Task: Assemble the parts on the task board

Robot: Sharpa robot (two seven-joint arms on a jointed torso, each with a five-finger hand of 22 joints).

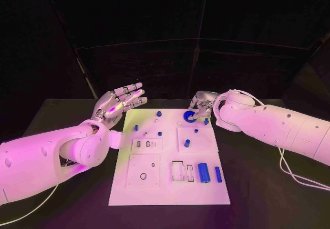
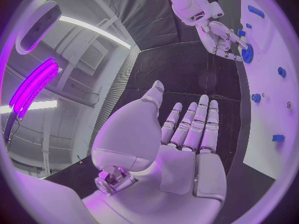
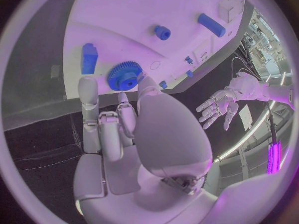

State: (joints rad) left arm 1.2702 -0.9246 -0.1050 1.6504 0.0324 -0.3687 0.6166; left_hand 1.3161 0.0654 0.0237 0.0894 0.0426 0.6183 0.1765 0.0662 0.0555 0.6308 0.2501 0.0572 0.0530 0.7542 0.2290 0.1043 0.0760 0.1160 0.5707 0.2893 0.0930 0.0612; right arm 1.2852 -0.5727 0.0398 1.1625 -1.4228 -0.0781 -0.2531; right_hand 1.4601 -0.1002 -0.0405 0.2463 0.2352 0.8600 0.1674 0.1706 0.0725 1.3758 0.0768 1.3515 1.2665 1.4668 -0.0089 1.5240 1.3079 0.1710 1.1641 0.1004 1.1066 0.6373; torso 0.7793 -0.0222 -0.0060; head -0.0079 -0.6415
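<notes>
Right hand [image 1: 201,106] is working at the far end of the task board [image 1: 168,191], fingertips gathering around the blue gear [image 1: 189,115], and in the right wrist view the gear [image 3: 125,76] is sitting just past those fingertips, with one tip appearing to touch its toothed rim. Whether it is actually pinching the gear or only nudging it, I cannot tell from these pictures. Left hand [image 1: 121,104] is hovering off the board's far left corner, raised, palm facing sideways, fingers spread and holding nothing; its own wrist view is showing that open palm [image 2: 168,149] plainly. So the step in hand looks like seating the gear on the board, and the next move is probably calling for a firm grip on the rim, then lowering it straight onto its seat without tilting. Nearer the robot than the right hand, small blue pegs are standing about the board, one of them [image 1: 187,142] near the middle. Further back toward the robot, a rectangular slot [image 1: 177,171] is lying empty, and just beside it a thick blue cylinder [image 1: 203,172] and a thinner blue bar [image 1: 218,174] are resting flat on the plate, apparently waiting their turn.
</notes>
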